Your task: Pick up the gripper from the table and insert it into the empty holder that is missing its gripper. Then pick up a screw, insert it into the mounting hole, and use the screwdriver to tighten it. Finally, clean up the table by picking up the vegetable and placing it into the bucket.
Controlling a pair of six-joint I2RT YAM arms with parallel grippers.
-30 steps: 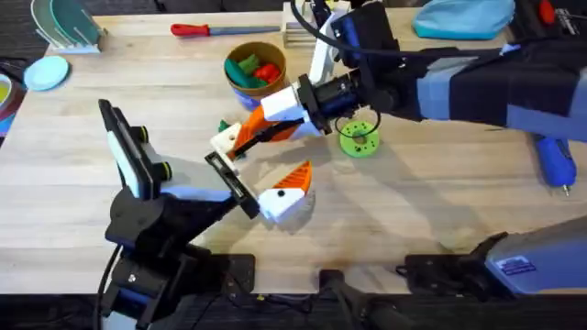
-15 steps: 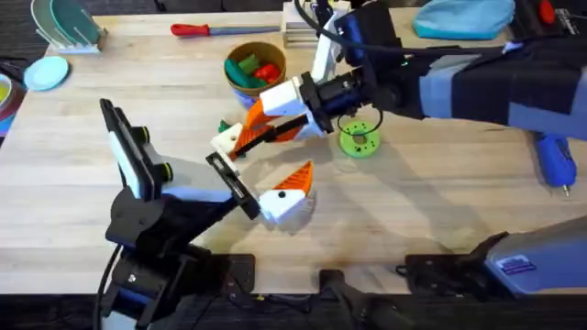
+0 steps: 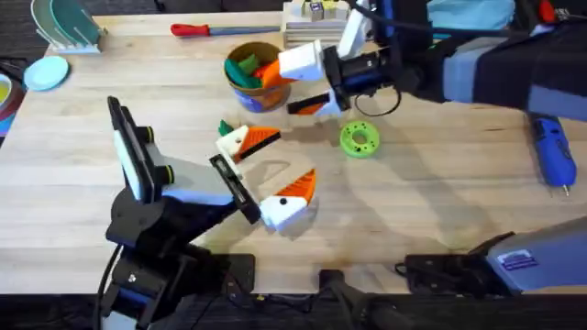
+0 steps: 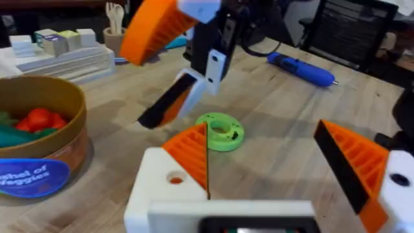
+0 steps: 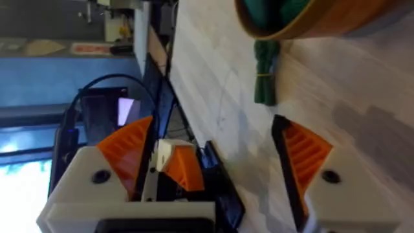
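Note:
My left gripper (image 3: pixel 284 158) stands open over the table's middle. Its far white holder (image 3: pixel 229 144) carries the orange gripper piece (image 3: pixel 262 137). In the left wrist view the orange piece (image 4: pixel 191 152) sits on the holder (image 4: pixel 155 194), which has a small round hole in its side. My right gripper (image 3: pixel 280 90) is open and empty, hovering beside the tan bucket (image 3: pixel 240 84). The bucket holds toy vegetables. The dark-green vegetable (image 3: pixel 223 126) lies on the table near the holder, and it shows in the right wrist view (image 5: pixel 265 77) below the bucket (image 5: pixel 310 22).
A lime-green disc (image 3: pixel 359 139) lies right of the grippers. A red-handled screwdriver (image 3: pixel 204 29) rests at the far edge, and a blue power screwdriver (image 3: pixel 554 160) at the right. A stack of small boxes (image 3: pixel 307 23) sits behind the bucket. A dish rack (image 3: pixel 62 23) stands far left.
My right gripper has drawn back from the left gripper's far finger toward the bucket and spread its fingers. The orange piece stays on the holder. The left arm has hardly moved.

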